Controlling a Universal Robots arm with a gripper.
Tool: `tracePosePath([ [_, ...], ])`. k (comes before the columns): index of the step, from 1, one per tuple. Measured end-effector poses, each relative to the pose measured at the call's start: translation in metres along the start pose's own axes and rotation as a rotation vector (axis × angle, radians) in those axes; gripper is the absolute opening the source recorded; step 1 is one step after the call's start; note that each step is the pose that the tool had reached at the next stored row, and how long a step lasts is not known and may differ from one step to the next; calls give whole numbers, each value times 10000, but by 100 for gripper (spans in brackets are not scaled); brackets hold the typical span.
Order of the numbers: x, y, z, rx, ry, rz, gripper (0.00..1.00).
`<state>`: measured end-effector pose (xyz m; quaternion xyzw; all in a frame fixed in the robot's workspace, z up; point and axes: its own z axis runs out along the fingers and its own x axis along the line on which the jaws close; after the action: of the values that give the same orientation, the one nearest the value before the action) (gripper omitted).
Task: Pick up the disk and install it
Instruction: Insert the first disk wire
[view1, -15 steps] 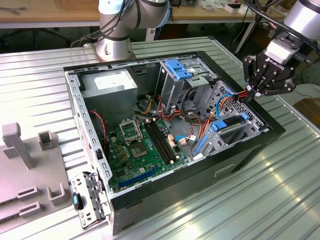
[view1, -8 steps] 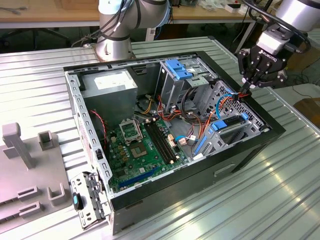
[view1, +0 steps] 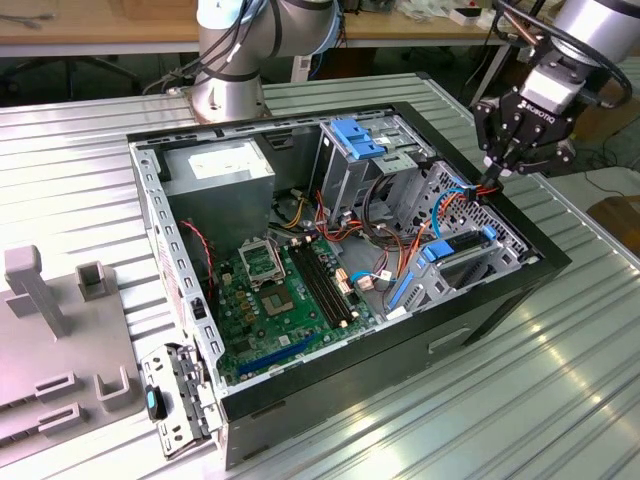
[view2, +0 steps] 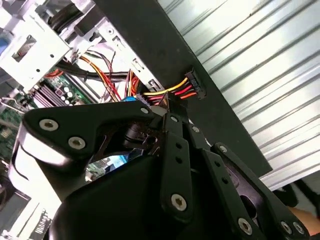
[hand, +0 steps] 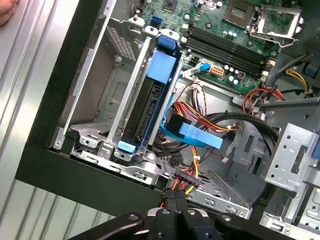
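Gripper is seen at the edge of the open computer case on the exterior view's right, with its fingers drawn narrow and clamped on the power cable just behind its black plug. The disk is found seated in the metal drive bay inside the case, with the blue carrier showing at both ends. A blue flat cable is draped just beside it, between the disk and the held cable.
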<state>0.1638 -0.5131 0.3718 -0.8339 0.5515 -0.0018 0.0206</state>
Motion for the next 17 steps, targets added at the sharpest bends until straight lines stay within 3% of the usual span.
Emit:
tracePosePath([
  [2, 0, -1, 0, 39, -6, -621, 11],
  [8, 2, -3, 0, 98, -12, -1564, 11],
  [12, 5, -12, 1, 112, -24, -2108, 11],
  [17, 11, -25, 1, 200, 7, -2560, 11],
])
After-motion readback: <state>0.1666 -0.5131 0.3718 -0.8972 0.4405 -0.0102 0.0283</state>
